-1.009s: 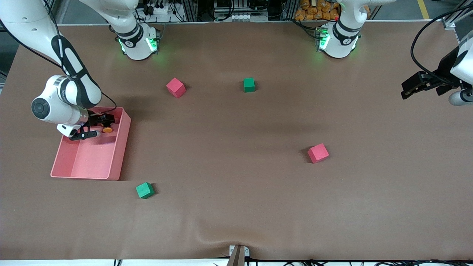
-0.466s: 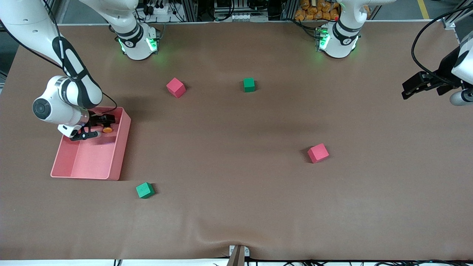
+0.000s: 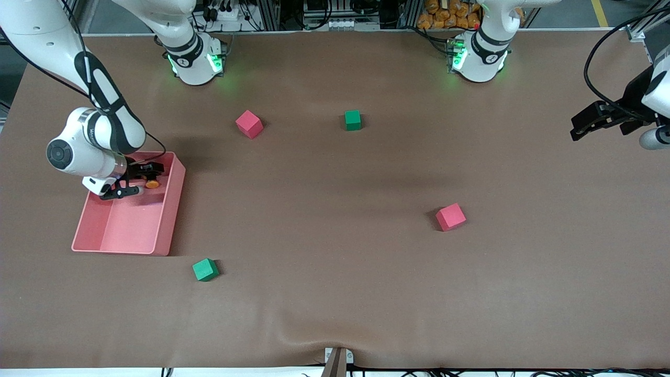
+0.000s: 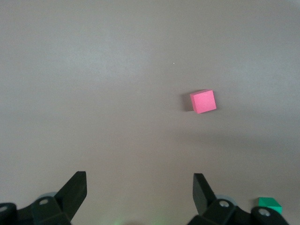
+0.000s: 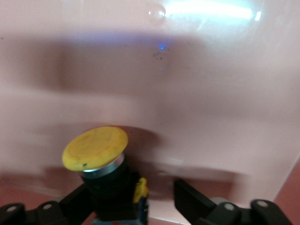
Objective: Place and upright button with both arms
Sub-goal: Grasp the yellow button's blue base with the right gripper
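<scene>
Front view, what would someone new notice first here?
Probably the pink bin at the right arm's end of the table, where the right gripper reaches in around the orange-capped button; whether it grips it cannot be told. The left gripper hangs open over the left arm's end, waiting. Two red cubes and two green cubes lie scattered on the brown table.

Both arms are white, glossy, jointed shells with black bands at the joints. The right arm [image 3: 99, 139] carries a grey round cap on its wrist joint and a thin black cable along the link above the pink tray [image 3: 167, 220]. The left arm [image 3: 651, 99] trails a looping black cable. Each base shows green lights and a small round black mark. Grippers are matt black; round screws show near the fingers [image 4: 75, 192] in both wrist views.
</scene>
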You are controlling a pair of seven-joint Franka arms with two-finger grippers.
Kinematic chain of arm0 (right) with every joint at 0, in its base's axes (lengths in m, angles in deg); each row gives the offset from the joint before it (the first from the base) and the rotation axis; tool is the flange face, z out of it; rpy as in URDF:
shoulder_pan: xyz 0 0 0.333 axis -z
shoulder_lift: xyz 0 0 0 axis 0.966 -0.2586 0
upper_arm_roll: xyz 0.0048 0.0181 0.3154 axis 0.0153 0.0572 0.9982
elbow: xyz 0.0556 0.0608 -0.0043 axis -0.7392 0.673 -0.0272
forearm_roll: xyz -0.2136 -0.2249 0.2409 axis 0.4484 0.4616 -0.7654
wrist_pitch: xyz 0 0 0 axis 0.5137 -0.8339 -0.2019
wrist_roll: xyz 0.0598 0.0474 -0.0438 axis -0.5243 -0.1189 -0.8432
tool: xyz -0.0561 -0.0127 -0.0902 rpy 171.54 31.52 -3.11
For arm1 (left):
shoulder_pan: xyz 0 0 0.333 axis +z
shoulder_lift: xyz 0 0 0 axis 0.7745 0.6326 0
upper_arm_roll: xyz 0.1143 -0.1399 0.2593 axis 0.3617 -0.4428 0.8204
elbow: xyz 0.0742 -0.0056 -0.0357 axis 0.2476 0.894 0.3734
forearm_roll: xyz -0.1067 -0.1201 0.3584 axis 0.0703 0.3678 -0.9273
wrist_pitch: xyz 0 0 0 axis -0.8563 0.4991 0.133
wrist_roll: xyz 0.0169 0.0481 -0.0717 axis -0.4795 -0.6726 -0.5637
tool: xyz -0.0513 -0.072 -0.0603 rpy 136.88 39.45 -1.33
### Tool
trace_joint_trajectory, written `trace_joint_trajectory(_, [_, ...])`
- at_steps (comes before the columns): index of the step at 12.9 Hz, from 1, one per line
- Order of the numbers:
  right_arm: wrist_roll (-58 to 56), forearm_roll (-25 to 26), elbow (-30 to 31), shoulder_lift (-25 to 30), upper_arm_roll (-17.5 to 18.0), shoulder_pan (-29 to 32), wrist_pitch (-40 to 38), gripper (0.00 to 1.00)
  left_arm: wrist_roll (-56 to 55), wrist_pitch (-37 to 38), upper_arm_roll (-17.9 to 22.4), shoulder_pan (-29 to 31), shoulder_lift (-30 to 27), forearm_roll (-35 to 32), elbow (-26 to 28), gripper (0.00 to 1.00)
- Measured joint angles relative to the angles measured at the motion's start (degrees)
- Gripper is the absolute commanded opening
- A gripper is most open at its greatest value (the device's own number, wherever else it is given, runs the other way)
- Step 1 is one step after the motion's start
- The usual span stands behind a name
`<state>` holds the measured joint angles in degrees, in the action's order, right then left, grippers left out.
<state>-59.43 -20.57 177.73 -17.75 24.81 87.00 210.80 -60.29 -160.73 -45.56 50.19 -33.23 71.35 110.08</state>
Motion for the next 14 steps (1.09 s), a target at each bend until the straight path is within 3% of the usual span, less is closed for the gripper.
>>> trace_joint_trajectory(10, [-0.5, 0.0, -2.7, 0.5, 0.0, 0.0, 0.2, 0.02, 0.0, -0.7, 0.3, 0.1, -0.1, 0.0, -0.1, 1.0])
trace_joint_trajectory(14, [-8.0, 0.0, -11.4, 2.5, -0.4, 0.2, -10.8, 0.0, 0.0, -1.1, 0.3, 0.1, -0.1, 0.0, 0.0, 1.0])
